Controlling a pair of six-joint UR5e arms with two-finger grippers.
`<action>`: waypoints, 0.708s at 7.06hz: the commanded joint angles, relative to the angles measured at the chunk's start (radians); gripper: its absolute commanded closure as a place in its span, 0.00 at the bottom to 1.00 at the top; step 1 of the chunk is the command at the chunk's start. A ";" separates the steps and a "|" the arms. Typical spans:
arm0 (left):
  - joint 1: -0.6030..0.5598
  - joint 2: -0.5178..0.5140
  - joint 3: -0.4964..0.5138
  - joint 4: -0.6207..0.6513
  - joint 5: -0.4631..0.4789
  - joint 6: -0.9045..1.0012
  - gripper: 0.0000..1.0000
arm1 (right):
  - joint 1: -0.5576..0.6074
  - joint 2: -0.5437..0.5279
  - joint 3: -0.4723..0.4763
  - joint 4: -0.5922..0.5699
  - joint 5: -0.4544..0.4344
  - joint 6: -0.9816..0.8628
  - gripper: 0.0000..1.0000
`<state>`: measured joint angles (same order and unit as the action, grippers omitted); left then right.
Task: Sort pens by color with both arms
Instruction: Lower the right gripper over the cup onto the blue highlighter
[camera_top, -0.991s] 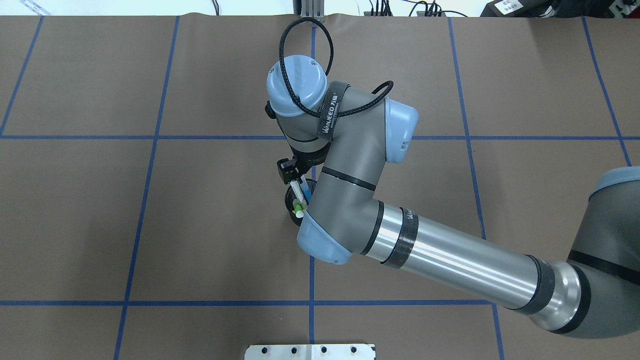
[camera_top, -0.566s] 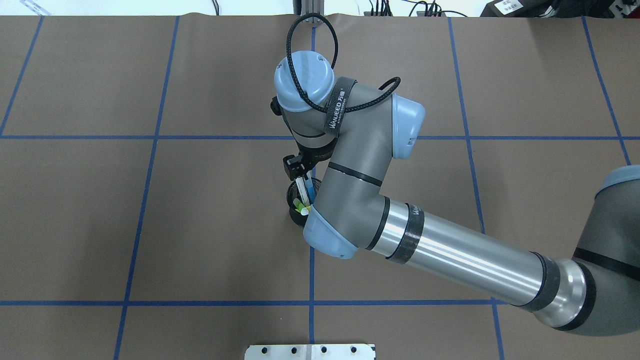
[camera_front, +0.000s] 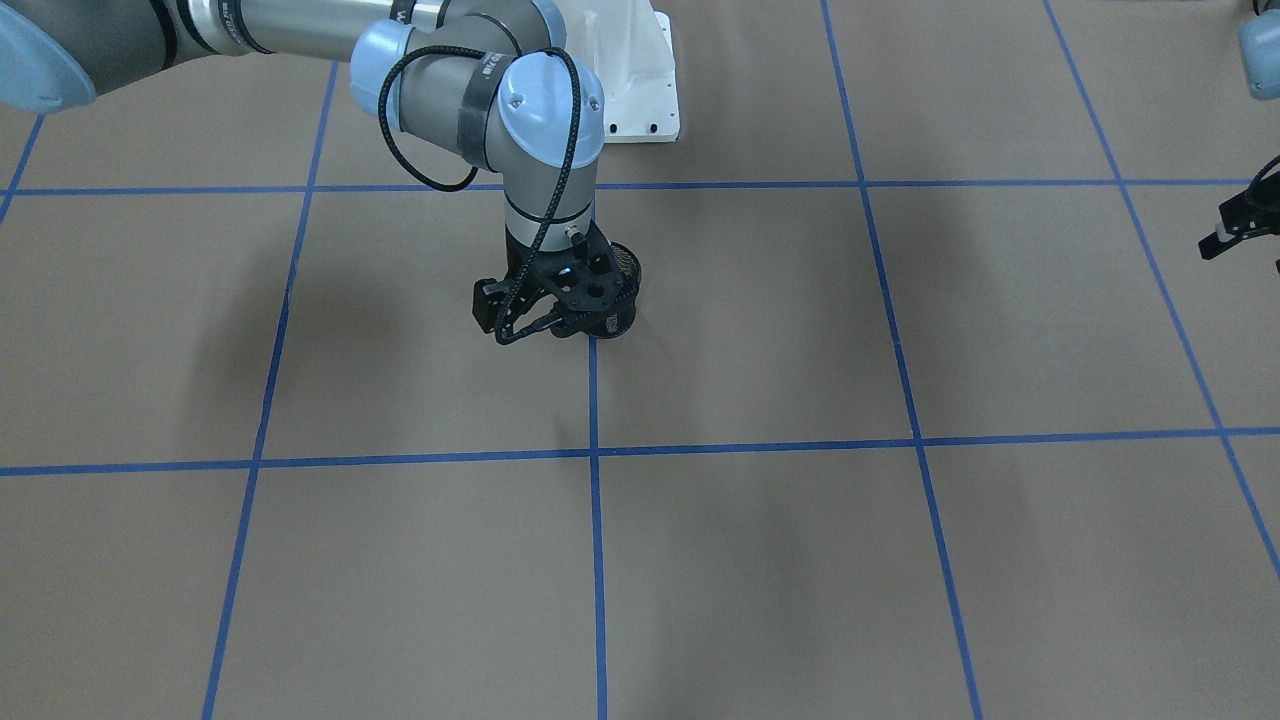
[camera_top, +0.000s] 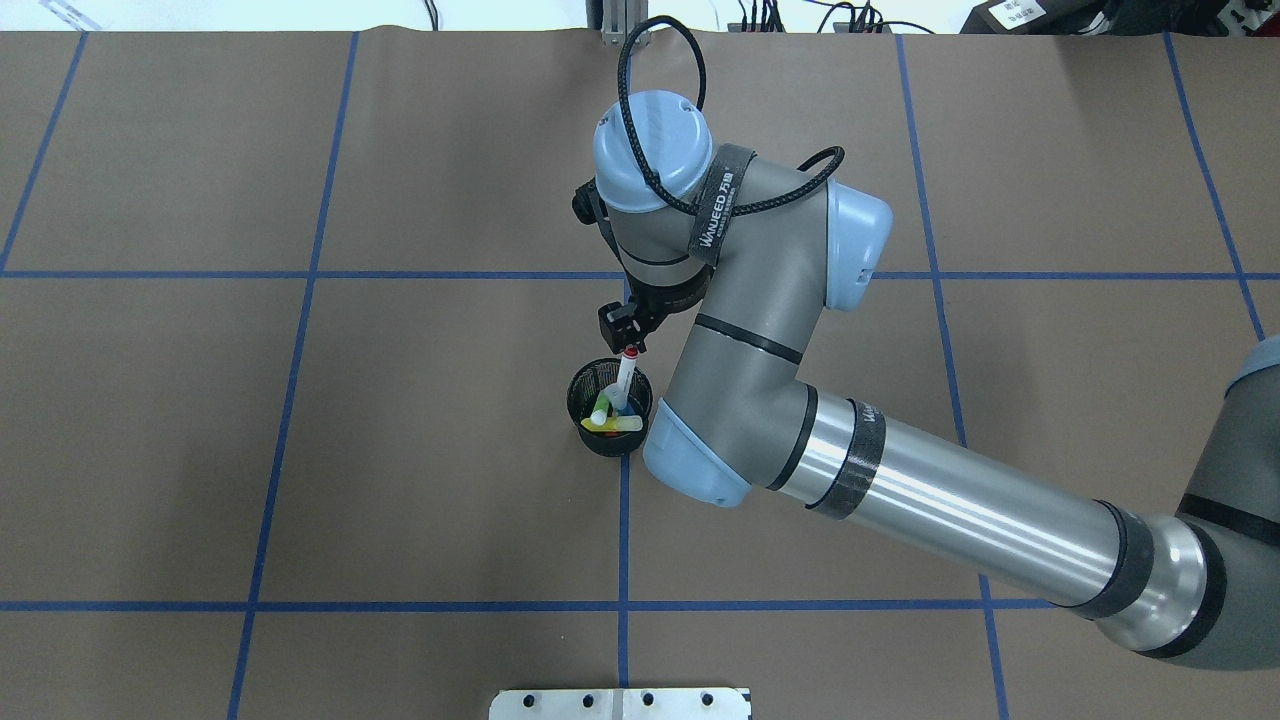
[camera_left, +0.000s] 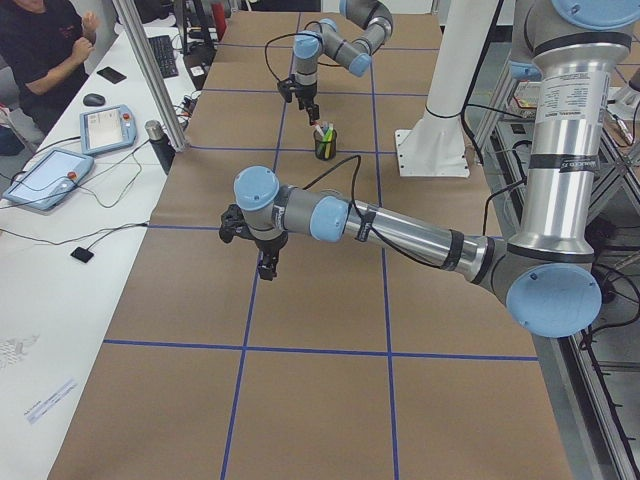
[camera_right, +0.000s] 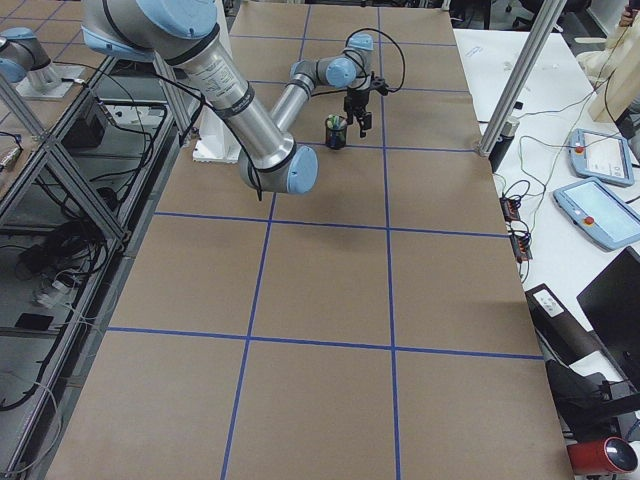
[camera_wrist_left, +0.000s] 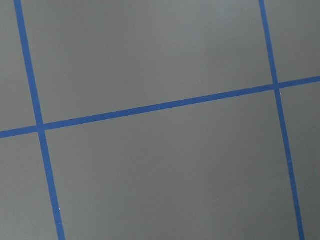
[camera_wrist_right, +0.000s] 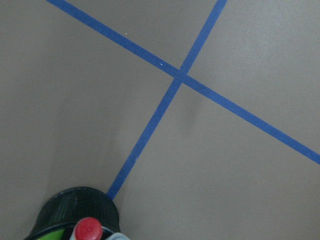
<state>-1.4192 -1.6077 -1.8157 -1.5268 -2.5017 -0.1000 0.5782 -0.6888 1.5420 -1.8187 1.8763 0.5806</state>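
A black mesh cup (camera_top: 588, 385) stands near the table's middle and holds the pens. The white pen with a red cap (camera_top: 625, 378) leans toward the far side. The green highlighter (camera_top: 601, 410) and yellow highlighter (camera_top: 622, 425) lie across the rim. A bit of blue shows beside the white pen. My right gripper (camera_front: 560, 318) hangs just beyond the cup (camera_front: 622, 285), close to the red cap (camera_wrist_right: 89, 230). It is open. My left gripper (camera_left: 268, 266) hovers over bare paper far to the left, its state unclear.
Brown paper with a blue tape grid (camera_top: 624, 520) covers the table. The white pedestal base (camera_front: 640, 95) stands at the robot's edge. The right forearm (camera_top: 930, 505) stretches over the table's right half. An operator's desk with pendants (camera_right: 600, 215) lies beyond the far edge.
My right wrist has moved to the right and away from the robot. The cup and the red-capped pen, partly covered before, now show clearly.
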 joint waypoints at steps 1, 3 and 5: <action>0.000 0.000 -0.002 -0.001 0.000 -0.007 0.01 | 0.003 -0.029 0.042 -0.004 0.001 -0.002 0.01; 0.000 0.000 -0.004 0.000 0.000 -0.007 0.01 | 0.003 -0.021 0.043 -0.004 0.007 -0.001 0.01; 0.000 0.000 -0.004 -0.001 0.000 -0.007 0.01 | 0.003 0.011 0.049 -0.002 0.036 0.121 0.01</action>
<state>-1.4189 -1.6076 -1.8192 -1.5268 -2.5019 -0.1080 0.5813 -0.6955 1.5858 -1.8220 1.8956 0.6231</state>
